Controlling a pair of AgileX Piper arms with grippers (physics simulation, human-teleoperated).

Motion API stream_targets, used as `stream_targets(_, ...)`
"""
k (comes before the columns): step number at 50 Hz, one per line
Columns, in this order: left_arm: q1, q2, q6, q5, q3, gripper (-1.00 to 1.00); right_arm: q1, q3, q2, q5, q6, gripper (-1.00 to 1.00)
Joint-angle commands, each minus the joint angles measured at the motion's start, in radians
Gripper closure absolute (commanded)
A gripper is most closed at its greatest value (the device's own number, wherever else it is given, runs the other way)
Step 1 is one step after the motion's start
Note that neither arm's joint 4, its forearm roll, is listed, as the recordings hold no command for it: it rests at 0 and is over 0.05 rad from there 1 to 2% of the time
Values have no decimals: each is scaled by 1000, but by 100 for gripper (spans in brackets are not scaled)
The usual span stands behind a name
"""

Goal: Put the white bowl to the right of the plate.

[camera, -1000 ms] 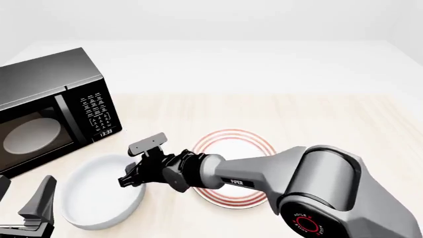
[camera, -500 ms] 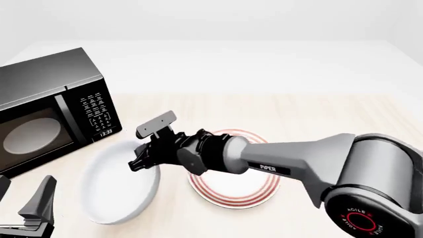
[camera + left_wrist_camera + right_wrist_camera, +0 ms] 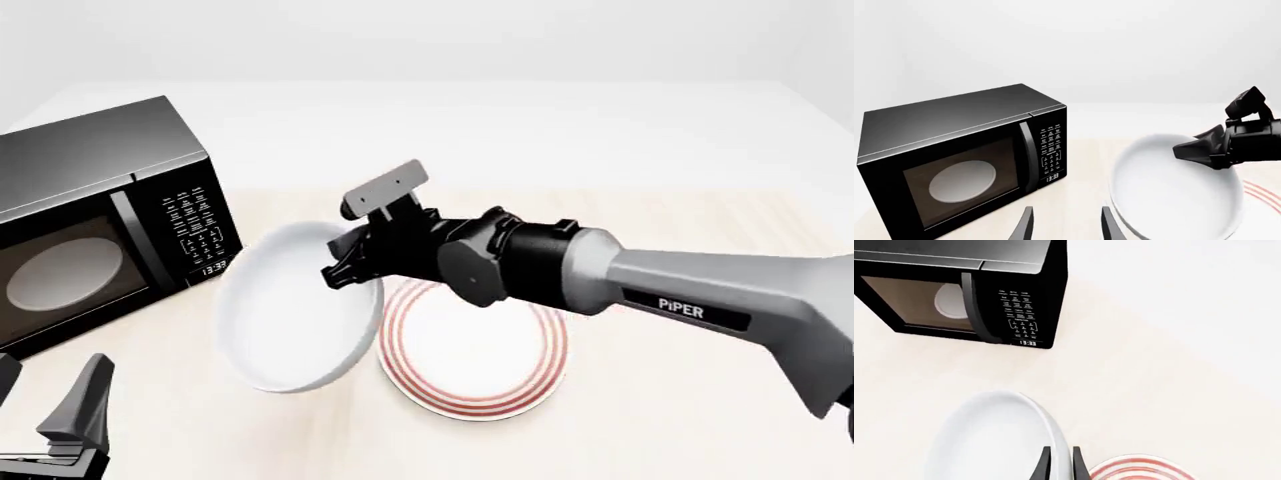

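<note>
The plain white bowl point(image 3: 296, 312) hangs tilted in the air, its hollow facing left, held by its right rim. My right gripper point(image 3: 350, 268) is shut on that rim; the right wrist view shows the fingertips point(image 3: 1045, 465) pinching the bowl's point(image 3: 991, 440) edge. The red-ringed plate point(image 3: 474, 350) lies flat on the table just right of the bowl, and its rim shows in the right wrist view point(image 3: 1141, 470). My left gripper point(image 3: 54, 440) stays low at the front left, open and empty. The left wrist view shows the bowl point(image 3: 1174, 190) and the right gripper point(image 3: 1207, 150).
A black microwave point(image 3: 100, 220) with a shut door stands at the left of the table; it also shows in the left wrist view point(image 3: 967, 155) and the right wrist view point(image 3: 967, 295). The light wood table point(image 3: 694, 250) stretches to the right of the plate.
My right gripper has lifted the bowl off the table, up and to the right, and the bowl has tilted onto its edge. The left arm has not moved.
</note>
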Motion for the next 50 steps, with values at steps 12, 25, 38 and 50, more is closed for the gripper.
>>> stream_targets(12, 0, 0, 0, 0, 0, -100, -213, 239, -263, -53, 36, 100)
stream_targets(25, 0, 0, 0, 0, 0, -100, -377, 412, -447, -72, 44, 100)
stream_targets(38, 0, 0, 0, 0, 0, -100, -539, 569, -588, -108, 80, 100)
stream_targets(50, 0, 0, 0, 0, 0, -100, -639, 643, -658, -119, 91, 100)
